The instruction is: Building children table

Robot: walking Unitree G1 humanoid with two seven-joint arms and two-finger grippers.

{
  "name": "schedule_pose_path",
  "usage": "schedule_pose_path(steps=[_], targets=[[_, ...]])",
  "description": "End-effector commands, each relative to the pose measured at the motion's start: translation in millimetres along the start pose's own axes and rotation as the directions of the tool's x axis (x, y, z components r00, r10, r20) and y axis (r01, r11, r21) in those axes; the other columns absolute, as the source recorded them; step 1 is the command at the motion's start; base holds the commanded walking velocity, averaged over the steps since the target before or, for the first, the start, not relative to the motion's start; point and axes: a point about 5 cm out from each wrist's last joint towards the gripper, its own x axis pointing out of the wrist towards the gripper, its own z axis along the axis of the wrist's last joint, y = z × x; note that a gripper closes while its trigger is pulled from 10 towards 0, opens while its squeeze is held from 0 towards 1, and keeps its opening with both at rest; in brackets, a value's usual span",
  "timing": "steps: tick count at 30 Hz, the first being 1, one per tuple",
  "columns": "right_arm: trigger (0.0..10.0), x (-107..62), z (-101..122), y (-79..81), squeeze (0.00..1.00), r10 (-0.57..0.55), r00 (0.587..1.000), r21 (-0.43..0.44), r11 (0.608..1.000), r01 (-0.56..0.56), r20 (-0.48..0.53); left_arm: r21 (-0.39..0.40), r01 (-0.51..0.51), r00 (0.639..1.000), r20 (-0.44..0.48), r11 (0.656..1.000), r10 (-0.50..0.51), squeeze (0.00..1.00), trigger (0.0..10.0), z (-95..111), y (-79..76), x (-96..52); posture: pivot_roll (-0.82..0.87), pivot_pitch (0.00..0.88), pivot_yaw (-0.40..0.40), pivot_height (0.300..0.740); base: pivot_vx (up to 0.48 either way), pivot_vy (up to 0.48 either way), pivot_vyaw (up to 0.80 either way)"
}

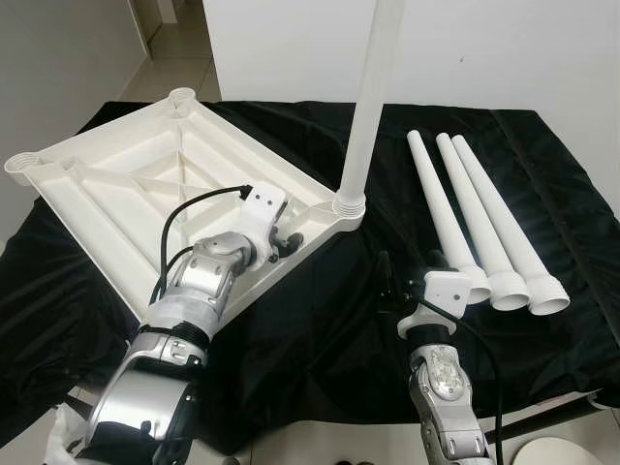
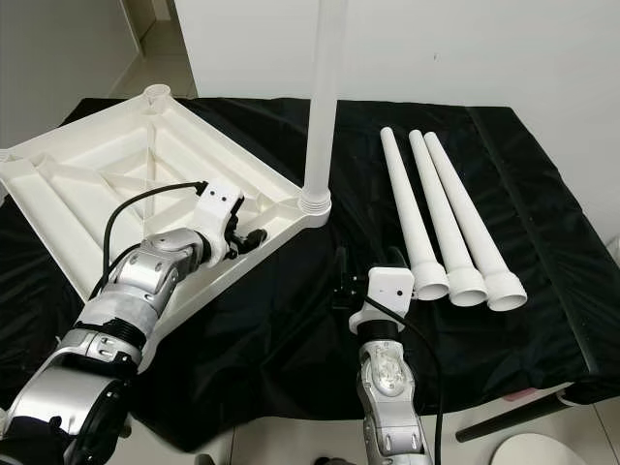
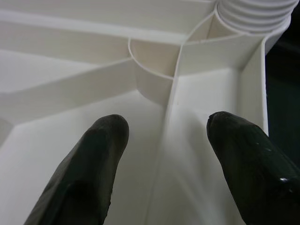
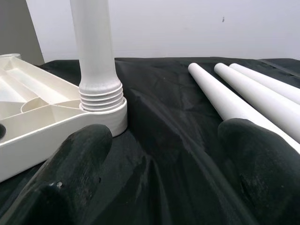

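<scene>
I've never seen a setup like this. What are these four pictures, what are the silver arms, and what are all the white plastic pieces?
The top two pictures come from cameras in a humanoid robot's head, looking down at a black cloth. The bottom two come from cameras on its wrists, looking along its black fingers. On the cloth lies an upside-down white tabletop with one leg already standing upright in a corner socket. Three loose legs lie side by side to the right. The left gripper rests open on the tabletop's ribbed underside near that corner. The right gripper is open above the cloth, holding nothing.
</scene>
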Motion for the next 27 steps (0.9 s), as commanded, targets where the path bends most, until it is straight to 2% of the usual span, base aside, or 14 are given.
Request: schedule_pose_path(steps=[1, 2, 4, 7, 10, 11, 13, 16, 18, 19, 22, 23, 25, 27], targets=[[10.0, -1.2, -2.5, -2.4, 0.00, -0.007, 1.000, -0.010, 1.000, 0.007, -0.015, -0.023, 0.010, 0.998, 0.058, 1.000, -0.009, 0.00, 10.0, 5.4, 5.6, -5.8, -0.05, 0.092, 0.040, 0.740, 0.000, 0.000, 0.00], [10.0, -1.2, -2.5, -2.4, 0.00, -0.007, 1.000, -0.010, 1.000, 0.007, -0.015, -0.023, 0.010, 0.998, 0.058, 1.000, -0.009, 0.00, 10.0, 5.4, 5.6, -5.8, -0.05, 0.092, 0.040, 0.740, 0.000, 0.000, 0.00], [10.0, 0.8, -2.6, -3.6, 0.00, -0.008, 1.000, -0.012, 1.000, 0.008, -0.014, -0.074, 0.061, 0.975, 0.218, 0.995, -0.044, 0.00, 10.0, 16.7, 11.1, -21.8, -0.04, 0.092, 0.039, 0.740, 0.000, 0.000, 0.00], [10.0, 1.7, -2.6, -3.6, 0.00, -0.008, 1.000, -0.012, 1.000, 0.008, -0.013, -0.065, 0.070, 0.965, 0.258, 0.995, -0.051, 0.00, 10.0, 17.7, 15.7, -30.1, -0.04, 0.094, 0.036, 0.740, 0.000, 0.000, 0.00], [10.0, 2.9, -3.0, -3.5, 0.00, -0.006, 1.000, -0.013, 1.000, 0.006, -0.013, -0.005, 0.051, 0.956, 0.288, 0.999, -0.047, 0.00, 10.0, 14.6, 25.6, -43.7, -0.03, 0.097, 0.034, 0.740, 0.000, 0.000, 0.00], [10.0, 2.9, -3.0, -3.5, 0.00, -0.006, 1.000, -0.013, 1.000, 0.006, -0.013, -0.005, 0.051, 0.956, 0.288, 0.999, -0.047, 0.00, 10.0, 14.6, 25.6, -43.7, -0.03, 0.097, 0.034, 0.740, 0.000, 0.000, 0.00], [10.0, 4.5, -3.6, -7.2, 0.00, -0.006, 1.000, -0.027, 1.000, 0.006, -0.014, 0.046, -0.043, 0.960, 0.280, 0.998, 0.028, 0.00, 10.0, 6.6, 43.5, -56.4, -0.02, 0.098, 0.032, 0.740, 0.000, 0.000, 0.00], [10.0, 5.5, -3.4, -10.4, 0.00, -0.009, 1.000, -0.034, 0.999, 0.009, -0.013, 0.056, -0.087, 0.963, 0.261, 0.995, 0.069, 0.00, 10.0, 1.2, 52.9, -61.1, -0.02, 0.098, 0.032, 0.740, 0.000, 0.000, 0.00], [10.0, 7.1, -2.1, -17.3, 0.00, -0.022, 1.000, -0.049, 0.999, 0.021, -0.008, 0.074, -0.157, 0.965, 0.223, 0.985, 0.137, 0.00, 10.0, -8.9, 69.2, -70.3, -0.02, 0.102, 0.033, 0.740, 0.000, 0.000, 0.00], [10.0, 7.1, -2.1, -17.3, 0.00, -0.022, 1.000, -0.049, 0.999, 0.021, -0.008, 0.074, -0.157, 0.965, 0.223, 0.985, 0.137, 0.00, 10.0, -8.9, 69.2, -70.3, -0.02, 0.102, 0.033, 0.740, 0.000, 0.000, 0.00], [10.0, 8.4, -1.0, -24.5, 0.00, -0.036, 0.999, -0.061, 0.998, 0.036, -0.006, 0.113, -0.197, 0.967, 0.187, 0.974, 0.174, 0.00, 10.0, -20.2, 86.9, -87.2, -0.02, 0.108, 0.023, 0.740, 0.000, 0.000, 0.00], [10.0, 8.4, -1.0, -24.5, 0.00, -0.036, 0.999, -0.061, 0.998, 0.036, -0.006, 0.113, -0.197, 0.967, 0.187, 0.974, 0.174, 0.00, 10.0, -20.2, 86.9, -87.2, -0.02, 0.108, 0.023, 0.740, 0.000, 0.000, 0.00], [10.0, 7.8, -1.5, -24.3, 0.00, -0.027, 1.000, -0.065, 0.998, 0.026, -0.010, 0.195, -0.205, 0.973, 0.144, 0.959, 0.179, 0.00, 10.0, -27.0, 99.4, -102.9, -0.01, 0.113, 0.016, 0.740, 0.000, 0.000, 0.00], [10.0, 7.5, -1.8, -23.7, 0.00, -0.022, 1.000, -0.065, 0.998, 0.021, -0.012, 0.231, -0.205, 0.975, 0.128, 0.951, 0.179, 0.00, 10.0, -28.7, 104.0, -108.6, -0.01, 0.113, 0.016, 0.740, 0.000, 0.000, 0.00]])
